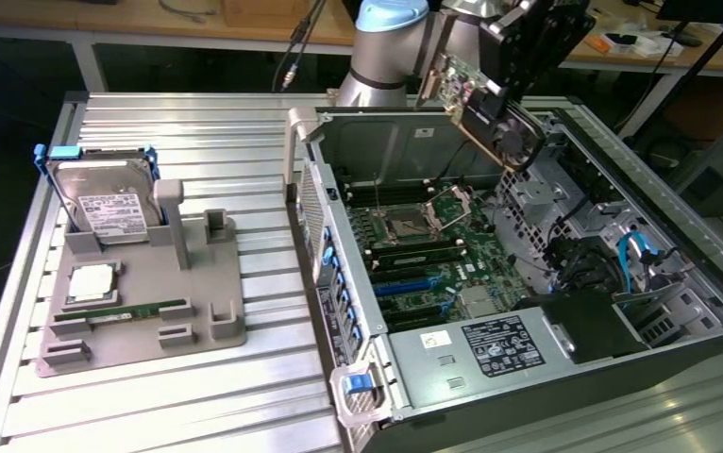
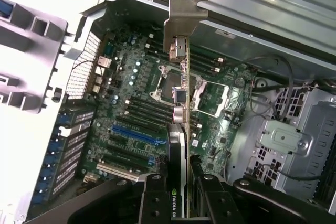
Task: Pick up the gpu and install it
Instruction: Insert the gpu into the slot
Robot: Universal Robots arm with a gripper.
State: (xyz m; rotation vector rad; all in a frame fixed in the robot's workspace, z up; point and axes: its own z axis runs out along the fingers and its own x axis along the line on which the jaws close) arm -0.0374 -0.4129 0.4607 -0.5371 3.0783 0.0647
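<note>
- End effector (image 2: 181,205) closed narrow on the gpu (image 1: 466,85), clamping both faces of the card near its far end, silvery bracket (image 2: 184,14) leading.
- Held in the air at about one o'clock in the exterior view, above the open computer case (image 1: 394,146) and touching nothing in it.
- Seen edge-on from the wrist, with the motherboard (image 1: 412,245) spread out below. Judged mid-carry and not yet lined up with any slot.
- Best done slowly — square the card's edge to the long blue expansion slot (image 1: 406,283), at six o'clock of the CPU socket (image 1: 406,225), before any descent.
- Match the bracket to the case's rear wall, so that connector and bracket seat together.
- Mind the loose cables (image 1: 563,255) at three o'clock of the board — a likely snag.
- Lower straight, without tilt; a skewed entry probably jams or bends the contacts.
- Well apart at nine o'clock: grey holder (image 1: 210,326) on the worktop (image 1: 210,132), carrying the hard drive (image 1: 108,203) and memory stick (image 1: 128,310), both untouched.
</note>
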